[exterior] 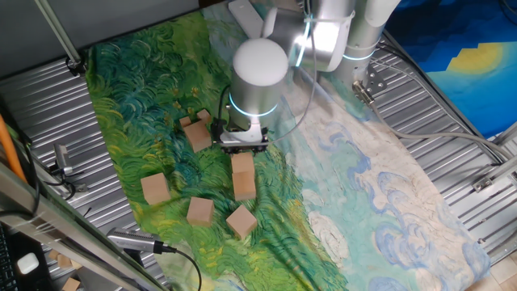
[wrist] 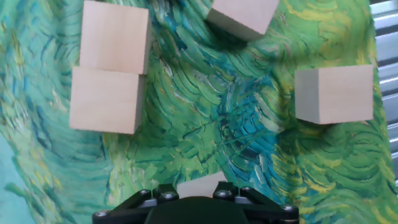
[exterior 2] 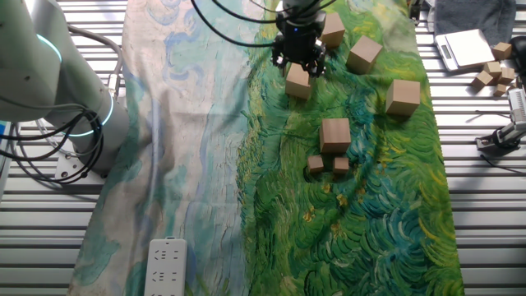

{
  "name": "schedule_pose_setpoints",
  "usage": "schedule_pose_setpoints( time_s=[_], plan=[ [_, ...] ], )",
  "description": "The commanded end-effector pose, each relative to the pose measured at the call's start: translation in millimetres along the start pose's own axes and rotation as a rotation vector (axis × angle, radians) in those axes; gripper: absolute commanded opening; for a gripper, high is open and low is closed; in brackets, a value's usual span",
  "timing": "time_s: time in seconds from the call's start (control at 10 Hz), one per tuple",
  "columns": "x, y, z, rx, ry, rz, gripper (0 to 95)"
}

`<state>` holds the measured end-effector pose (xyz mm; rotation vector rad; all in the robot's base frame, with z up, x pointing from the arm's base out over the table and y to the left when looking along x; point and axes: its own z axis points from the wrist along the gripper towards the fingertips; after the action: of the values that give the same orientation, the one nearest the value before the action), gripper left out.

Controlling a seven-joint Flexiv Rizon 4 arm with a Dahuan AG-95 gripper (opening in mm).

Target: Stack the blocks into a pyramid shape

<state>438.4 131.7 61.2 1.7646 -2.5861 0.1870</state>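
Looking down the hand view, gripper (wrist: 199, 198) sits at 6 o'clock w/ a sliver of tan block (wrist: 200, 185) between its fingers. It looks open over that block, though only the block's top edge shows.

Other blocks in that view, all on the green cloth (wrist: 211, 118):
- pair (wrist: 109, 68) at 10 o'clock, two cubes touching face to face
- top cube (wrist: 242, 15) at 12, tilted, partly cut off by the frame
- right cube (wrist: 336, 93) at 3, alone, well apart from the pair

One fixed view: gripper (exterior: 244, 144) is low over the cloth (exterior: 161, 73), tan wood (exterior: 242, 176) right under it. Three loose cubes lie at 6–8 o'clock from it: (exterior: 155, 188), (exterior: 199, 211), (exterior: 241, 220).

Other fixed view: gripper (exterior 2: 300, 57) w/ tan wood (exterior 2: 297, 82) under its tips. No stacked tier visible in any view.
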Motion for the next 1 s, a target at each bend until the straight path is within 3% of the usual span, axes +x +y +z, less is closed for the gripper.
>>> schedule_pose_setpoints(
  time_s=[0.1,1.0],
  plan=[
    [-2.1,-1.3,5.0,0.011,-0.003,0.002,57.0],
    [-10.6,-10.6,7.8,0.028,-0.023,-0.010,57.0]
  ],
)
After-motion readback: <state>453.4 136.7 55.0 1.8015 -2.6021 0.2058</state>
